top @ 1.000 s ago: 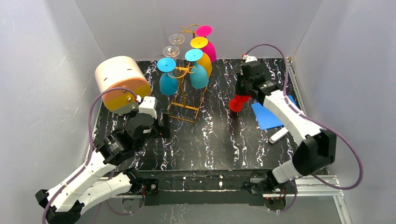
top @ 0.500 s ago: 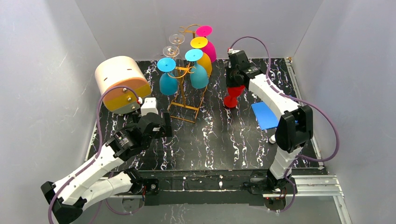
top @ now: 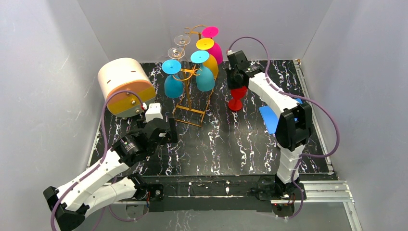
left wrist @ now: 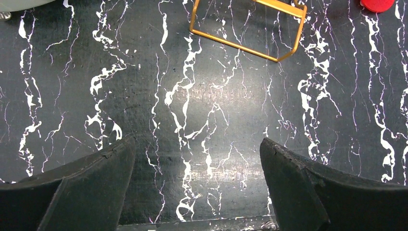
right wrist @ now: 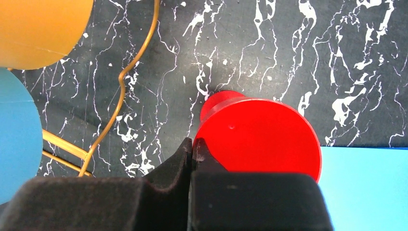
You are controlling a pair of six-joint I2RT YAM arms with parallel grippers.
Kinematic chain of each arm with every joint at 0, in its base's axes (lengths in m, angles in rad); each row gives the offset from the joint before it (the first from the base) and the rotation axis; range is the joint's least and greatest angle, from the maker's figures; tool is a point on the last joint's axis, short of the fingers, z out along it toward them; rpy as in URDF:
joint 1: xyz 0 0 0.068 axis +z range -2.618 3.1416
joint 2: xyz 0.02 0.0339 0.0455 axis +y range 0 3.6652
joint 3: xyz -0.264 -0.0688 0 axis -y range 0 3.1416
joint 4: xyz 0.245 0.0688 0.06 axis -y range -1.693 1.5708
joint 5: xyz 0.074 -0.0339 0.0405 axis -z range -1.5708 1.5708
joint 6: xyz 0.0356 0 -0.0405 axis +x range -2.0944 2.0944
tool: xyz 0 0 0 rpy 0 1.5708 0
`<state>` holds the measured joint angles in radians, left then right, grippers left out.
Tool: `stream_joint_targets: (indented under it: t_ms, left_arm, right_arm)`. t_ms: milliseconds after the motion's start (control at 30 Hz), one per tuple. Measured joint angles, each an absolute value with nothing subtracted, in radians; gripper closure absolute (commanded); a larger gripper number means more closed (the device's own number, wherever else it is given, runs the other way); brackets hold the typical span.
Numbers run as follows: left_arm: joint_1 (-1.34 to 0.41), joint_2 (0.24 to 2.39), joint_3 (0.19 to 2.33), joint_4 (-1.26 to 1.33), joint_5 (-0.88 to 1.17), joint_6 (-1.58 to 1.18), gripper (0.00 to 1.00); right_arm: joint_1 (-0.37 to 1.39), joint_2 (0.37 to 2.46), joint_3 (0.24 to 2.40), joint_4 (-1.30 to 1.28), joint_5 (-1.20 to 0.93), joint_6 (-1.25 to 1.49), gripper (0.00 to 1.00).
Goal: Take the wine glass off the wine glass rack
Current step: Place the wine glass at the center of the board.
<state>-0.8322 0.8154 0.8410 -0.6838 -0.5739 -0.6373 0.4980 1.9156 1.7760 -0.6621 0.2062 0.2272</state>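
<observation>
**Red wine glass standing clear of the rack, pinched in the right gripper**

The right gripper (top: 235,83) is clamping its fingers (right wrist: 185,153) together on the rim of a red wine glass (top: 235,98), which is sitting upright to the right of the wine glass rack (top: 189,98), near it but apart from its golden wire. The glass's foot is hanging at or just above the black marbled table (top: 231,144); the views are not showing whether it is touching. Other glasses are hanging upside down on the rack: two blue glasses (top: 173,85), an orange glass (top: 211,65), a magenta glass (top: 216,49) and two clear glasses (top: 181,40) at the rack's far end. In front of the rack, just beyond its rectangular base, the left gripper (left wrist: 197,144) is hovering over bare tabletop with its fingers spread wide and gripping nothing. A cream-and-orange cylindrical box (top: 126,86) is lying on its side to the left of the rack, and a blue sheet (top: 268,120) is lying flat farther to the right of the rack than the red glass.
</observation>
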Motion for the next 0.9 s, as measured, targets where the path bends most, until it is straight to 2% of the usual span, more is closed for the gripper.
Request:
stream_joint_targets:
  t_ms: [233,533,667,767,900]
  left_arm:
    - [-0.832,0.821,0.841,-0.683,-0.577,-0.637,0.02]
    - [-0.832,0.849,0.844,-0.69,-0.563,-0.637,0.02]
    - [-0.832,0.844,0.86,-0.696,-0.566,-0.649,0.02]
    - [-0.832,0.815,0.86,-0.703,-0.574,-0.663,0.02]
    - [-0.832,0.758,0.86,-0.712,-0.589,-0.681,0.02]
  right_arm:
    - [0.504,1.938,1.807,-0.696,0.197,0.218,0.92]
    - [0.505,1.938,1.834,-0.714,0.176,0.207,0.82]
    - [0.505,1.938,1.836,-0.723,0.155,0.204,0.85]
    - [0.505,1.938,1.836,-0.731,0.154,0.2,0.91]
    - [0.505,1.938,1.836,-0.735,0.158,0.186,0.9]
